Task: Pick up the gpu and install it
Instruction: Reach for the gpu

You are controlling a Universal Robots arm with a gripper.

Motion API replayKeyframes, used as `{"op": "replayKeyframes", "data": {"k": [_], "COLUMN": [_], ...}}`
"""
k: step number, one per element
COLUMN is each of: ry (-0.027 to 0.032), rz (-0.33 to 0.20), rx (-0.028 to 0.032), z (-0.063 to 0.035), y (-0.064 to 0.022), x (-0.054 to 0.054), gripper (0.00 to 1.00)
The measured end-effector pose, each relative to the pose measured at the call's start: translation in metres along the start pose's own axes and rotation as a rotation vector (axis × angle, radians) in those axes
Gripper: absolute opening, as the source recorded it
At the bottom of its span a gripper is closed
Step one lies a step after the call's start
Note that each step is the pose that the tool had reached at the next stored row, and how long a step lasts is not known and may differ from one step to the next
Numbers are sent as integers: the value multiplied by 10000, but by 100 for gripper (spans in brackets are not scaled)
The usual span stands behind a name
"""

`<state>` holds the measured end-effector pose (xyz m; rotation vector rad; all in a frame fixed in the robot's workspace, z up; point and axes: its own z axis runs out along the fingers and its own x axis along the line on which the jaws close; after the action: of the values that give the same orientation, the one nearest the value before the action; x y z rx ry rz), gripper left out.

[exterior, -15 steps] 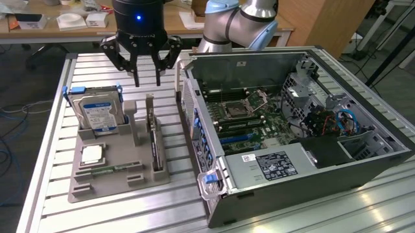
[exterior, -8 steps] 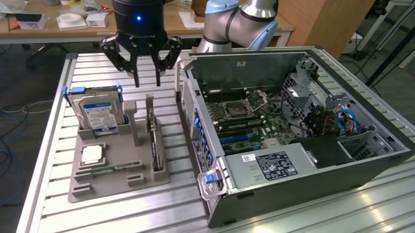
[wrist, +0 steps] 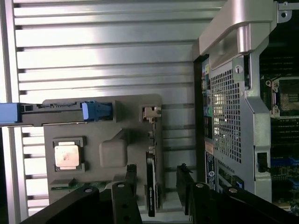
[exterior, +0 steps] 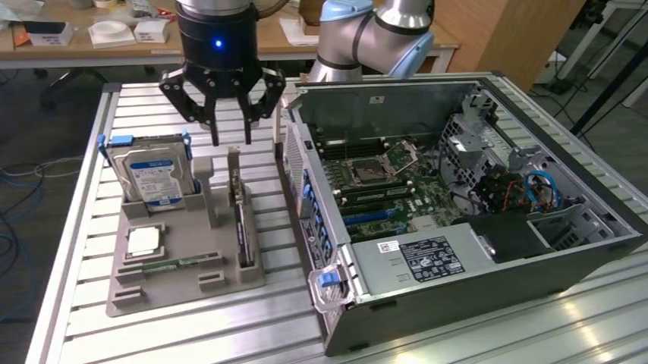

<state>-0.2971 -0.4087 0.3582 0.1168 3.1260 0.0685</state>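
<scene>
Slatted metal table (exterior: 81,227) carries everything. Above it the gripper (exterior: 232,141) hangs with fingers apart, holding nothing, over the gpu (exterior: 241,221), which stands on edge in a grey holder tray (exterior: 162,292). A hard drive (exterior: 154,176) stands alongside, and the open computer case (exterior: 526,265) lies toward the exterior view's right.

The gpu (exterior: 241,221) stands upright on its thin edge in a slot of the grey holder (exterior: 167,294), left of centre in the exterior view, dark, its silver end bracket (wrist: 152,112) at the far end.
</scene>
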Motion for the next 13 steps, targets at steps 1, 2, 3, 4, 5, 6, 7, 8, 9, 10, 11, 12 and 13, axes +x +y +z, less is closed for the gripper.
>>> {"op": "replayKeyframes", "data": {"k": [1, 2, 3, 4, 5, 6, 7, 8, 9, 10, 11, 12, 13], "ry": [1, 1, 1, 3, 2, 1, 1, 1, 2, 1, 2, 1, 1], "rz": [1, 1, 1, 1, 1, 1, 1, 1, 1, 1, 1, 1, 0], "rx": [2, 2, 2, 2, 2, 2, 1, 2, 2, 1, 2, 2, 2], "z": [14, 30, 46, 61, 77, 94, 110, 126, 144, 161, 177, 195, 213], "y": [-10, -19, -29, -39, -50, -60, -69, -81, -92, -102, -114, -125, -136], "x": [0, 0, -1, -2, -2, -3, -3, -4, -4, -5, -6, -6, -7], "gripper": [47, 47, 47, 47, 47, 47, 47, 47, 47, 47, 47, 47, 47]}}
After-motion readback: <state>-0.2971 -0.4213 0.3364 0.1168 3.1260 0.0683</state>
